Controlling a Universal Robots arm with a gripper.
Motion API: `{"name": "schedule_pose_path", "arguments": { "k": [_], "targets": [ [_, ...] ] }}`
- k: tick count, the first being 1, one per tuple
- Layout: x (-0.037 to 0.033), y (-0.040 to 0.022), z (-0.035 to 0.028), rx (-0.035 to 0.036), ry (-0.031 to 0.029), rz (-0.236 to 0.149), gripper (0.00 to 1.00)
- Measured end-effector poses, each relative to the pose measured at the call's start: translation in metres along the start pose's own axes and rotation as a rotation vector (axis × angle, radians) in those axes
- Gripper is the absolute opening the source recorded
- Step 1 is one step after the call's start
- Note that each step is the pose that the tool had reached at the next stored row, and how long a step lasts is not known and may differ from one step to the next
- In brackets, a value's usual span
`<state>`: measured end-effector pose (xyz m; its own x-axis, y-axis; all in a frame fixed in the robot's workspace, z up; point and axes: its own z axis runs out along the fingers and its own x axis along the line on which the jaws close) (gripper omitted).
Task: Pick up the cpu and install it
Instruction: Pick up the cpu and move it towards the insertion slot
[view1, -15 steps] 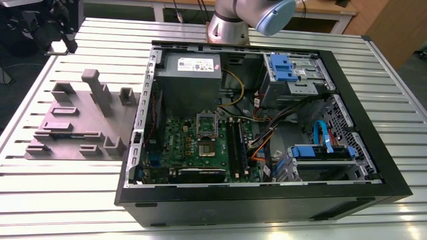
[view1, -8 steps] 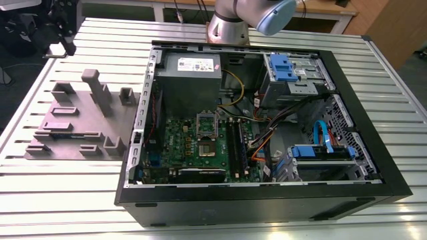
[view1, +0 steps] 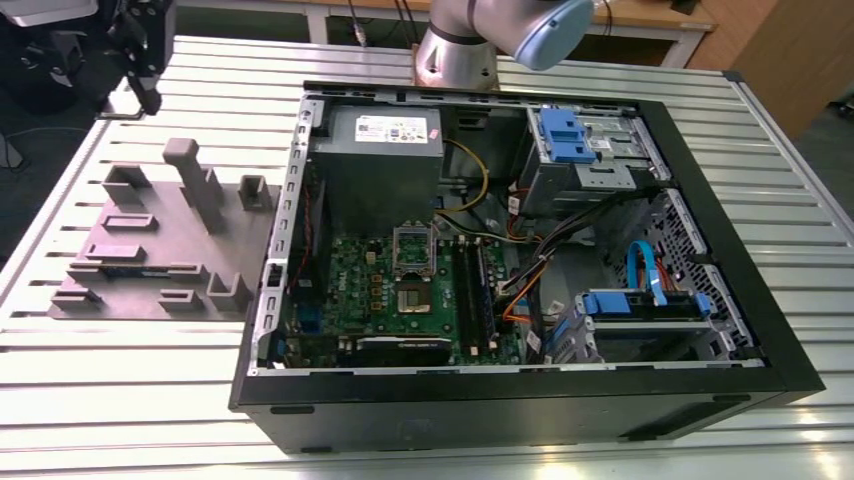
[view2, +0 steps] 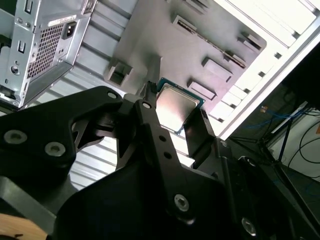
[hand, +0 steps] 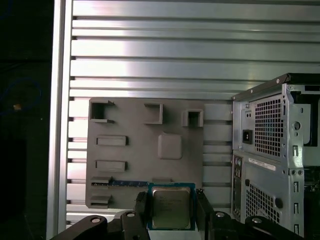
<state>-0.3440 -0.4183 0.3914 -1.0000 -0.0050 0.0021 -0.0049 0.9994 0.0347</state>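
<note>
**Exterior view, left to right.** At that view's left my pincer (view1: 143, 92) hangs above the far corner of the slatted metal table (view1: 80, 400), just beyond the grey fixture tray (view1: 147, 255) with its posts and pockets. Beside the tray lies the open computer case (view1: 787, 380). On its green motherboard (view1: 360, 290) the socket frame (view1: 414, 248) shows a green centre. Toward the right sit a blue drive cage (view1: 567, 130) and loose cables.

**Step in hand: carrying.** I hold the cpu (hand: 171, 205) clamped by two opposite edges between my black fingers (hand: 141, 206). Its metal top faces the first wrist camera. It hangs clear above the tray and apart from the case. I judge the pick done and the install not, since the socket is well apart from me.

**What seating calls for.** As I judge it, the chip must be level, square to the socket and correctly turned. It must go down without side force, since the contacts beneath are likely delicate.

**Views compared.** Both wrist views give the grip itself. The second wrist view adds a finger (view2: 156, 131) seen edge-on against the chip's rim. The exterior view gives the socket's place inside the case.
</note>
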Motion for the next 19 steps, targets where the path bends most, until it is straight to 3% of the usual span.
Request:
{"name": "schedule_pose_path", "arguments": {
  "k": [10,19],
  "targets": [
    [-0.0200,-0.0003,-0.0001,0.0000,0.0031,0.001,0.47],
    [-0.0322,-0.0003,-0.0001,0.0000,0.0046,0.001,0.47]
  ]
}}
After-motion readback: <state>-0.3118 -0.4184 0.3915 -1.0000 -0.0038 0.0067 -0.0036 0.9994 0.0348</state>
